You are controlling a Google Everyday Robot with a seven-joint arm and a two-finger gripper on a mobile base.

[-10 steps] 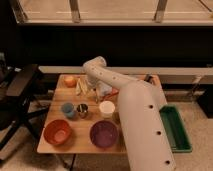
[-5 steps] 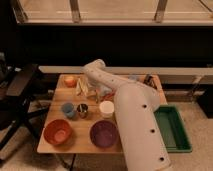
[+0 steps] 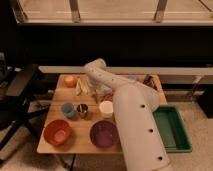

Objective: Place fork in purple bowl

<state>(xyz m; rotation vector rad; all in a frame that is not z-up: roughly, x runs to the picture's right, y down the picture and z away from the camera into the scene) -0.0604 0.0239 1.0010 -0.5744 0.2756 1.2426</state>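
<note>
Your robot's white arm (image 3: 137,130) rises from the near right corner of the wooden counter (image 3: 56,97) and reaches back towards its far edge. Against a second ago, the thick forearm sits a little further left, so more of the green plastic tray (image 3: 175,131) beside the counter's right edge shows. Over the last half second the arm has barely shifted. The bowls and cups lie where they were.

The arm bends at the far edge and the gripper (image 3: 95,93) points down over the middle of the counter's far half. It is just beside the pair of cream-yellow utensils (image 3: 82,86). You cannot tell whether the gripper is spread or closed, or whether it holds anything.

The slim silvery-grey metal fork cannot be picked out. The round purple bowl with a paler centre (image 3: 104,134) sits at the near edge, close to the forearm and well apart from the gripper. Nothing shows inside it.

The round orange-red bowl (image 3: 57,131) sits by the near left corner. Behind the bowls stand a blue-grey cup (image 3: 67,110), a dark metallic cup (image 3: 82,110) and a small white cup (image 3: 106,108). A small orange ball-shaped object (image 3: 70,81) lies near the far left corner.

A red patch (image 3: 108,95) shows under the arm, mostly covered. The forearm hides the near right part of the counter. Dark items (image 3: 148,80) at the far right corner are too dim to identify.
</note>
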